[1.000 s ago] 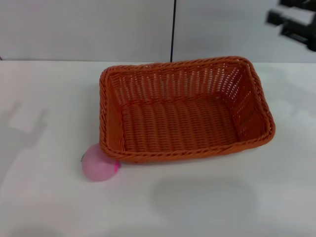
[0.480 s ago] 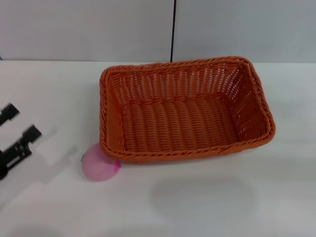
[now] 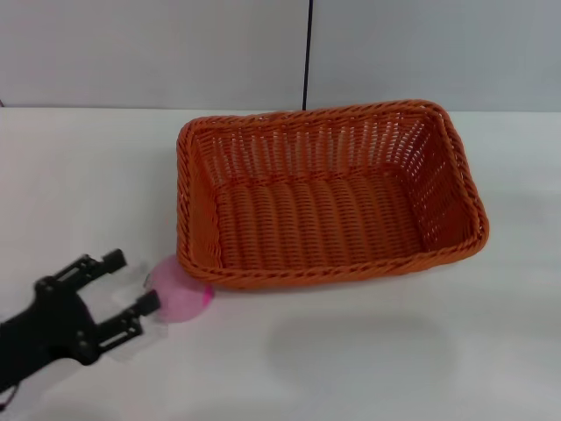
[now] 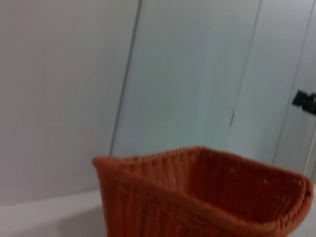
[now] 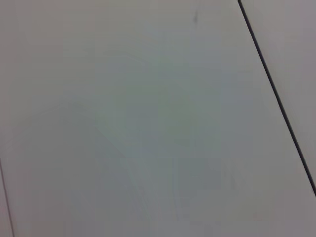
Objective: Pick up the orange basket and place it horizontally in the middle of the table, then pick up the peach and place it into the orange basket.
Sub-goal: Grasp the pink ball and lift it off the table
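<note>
Though the orange basket (image 3: pixel 329 193) already lies lengthwise at mid-frame on the table (image 3: pixel 79 167), the peach (image 3: pixel 178 289) sits at lower left, tucked against the basket's near-left corner. The left gripper (image 3: pixel 131 288), jaws spread, reaches toward it from the frame's lower left. The peach looks light, smooth and rounded, likely to roll; grip across its widest part. The right gripper is out of sight
</note>
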Tool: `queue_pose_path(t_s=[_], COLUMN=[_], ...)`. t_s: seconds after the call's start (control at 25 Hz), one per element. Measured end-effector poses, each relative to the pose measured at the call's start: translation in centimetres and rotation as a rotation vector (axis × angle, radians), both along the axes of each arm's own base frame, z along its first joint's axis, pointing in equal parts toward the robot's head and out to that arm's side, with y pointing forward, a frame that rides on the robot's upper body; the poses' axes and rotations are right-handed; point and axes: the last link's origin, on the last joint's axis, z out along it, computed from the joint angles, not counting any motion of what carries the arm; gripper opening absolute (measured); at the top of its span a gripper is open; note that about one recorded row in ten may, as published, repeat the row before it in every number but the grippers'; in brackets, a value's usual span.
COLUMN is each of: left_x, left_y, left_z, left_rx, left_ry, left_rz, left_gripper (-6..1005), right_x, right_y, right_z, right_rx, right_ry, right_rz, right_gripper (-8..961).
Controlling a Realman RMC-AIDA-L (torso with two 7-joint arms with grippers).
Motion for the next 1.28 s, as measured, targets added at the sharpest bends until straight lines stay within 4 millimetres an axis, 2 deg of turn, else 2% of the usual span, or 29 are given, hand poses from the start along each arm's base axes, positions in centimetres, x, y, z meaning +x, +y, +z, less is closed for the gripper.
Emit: queue_pose_path(t_s=[0.12, 0.2, 0.6, 1.2, 1.28], left_x=[0.1, 0.3, 0.7, 0.7, 0.6], left_y=[0.1, 0.3, 1.4, 2.2, 2.2], left_z=[-0.5, -1.7, -3.5, -3.9, -3.8], left_rx=[-0.009, -0.026, -0.035, -0.035, -0.035], left_ry=[0.012, 0.032, 0.081, 0.116, 0.118], left_rz=[0.001, 0.006, 0.013, 0.014, 0.014], left_gripper=[722, 718, 694, 659, 597], right_x=[0.0, 0.0, 0.1, 0.4, 0.4], right_y=[0.0, 0.0, -0.1, -0.4, -0.4], right_z=[0.0, 0.0, -0.1, 0.0, 0.0], right_rx=[0.000, 0.000, 0.000, 0.008, 0.009], right_ry=[0.001, 0.002, 0.004, 0.008, 0.008], right_rz=[0.000, 0.000, -0.004, -0.016, -0.016], right_gripper=[508, 508, 507, 507, 507])
